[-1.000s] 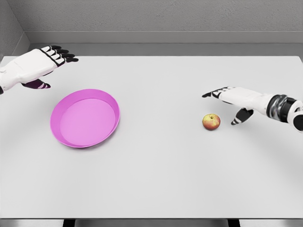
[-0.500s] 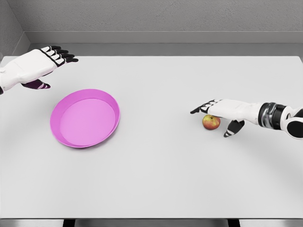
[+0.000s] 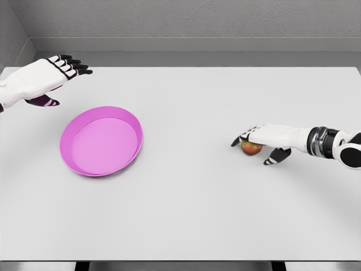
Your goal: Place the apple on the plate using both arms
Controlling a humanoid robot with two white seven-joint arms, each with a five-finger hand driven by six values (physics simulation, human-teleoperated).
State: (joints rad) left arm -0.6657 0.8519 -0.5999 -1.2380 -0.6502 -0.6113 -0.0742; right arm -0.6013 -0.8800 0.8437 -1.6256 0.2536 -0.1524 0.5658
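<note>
Head view of a white table in front of a grey wall.

Right hand: reaching in from the right edge, lying low over the apple, palm down, fingers arching over the fruit's top and curling down on its left side, thumb pointing down and to the right of it, clear of the fruit. Covering the apple from above, yet not closing around it; no firm grasp showing, and contact between palm and fruit impossible to judge.

Apple: red and yellow, sitting on the table at right of centre, only its lower part peeking out beneath the hand. Lying well apart from the plate, not on it.

Plate: pink, shallow, round with a raised rim, resting flat on the table at left of centre, holding nothing.

Left hand: hovering at the upper left, beyond the plate's far left rim and apart from it, palm turned inward, dark-tipped fingers stretching out straight toward the right, thumb tucking below. Fingers extended and gripping nothing.

Both forearms white, the right one showing a grey banded wrist near the picture's edge.
</note>
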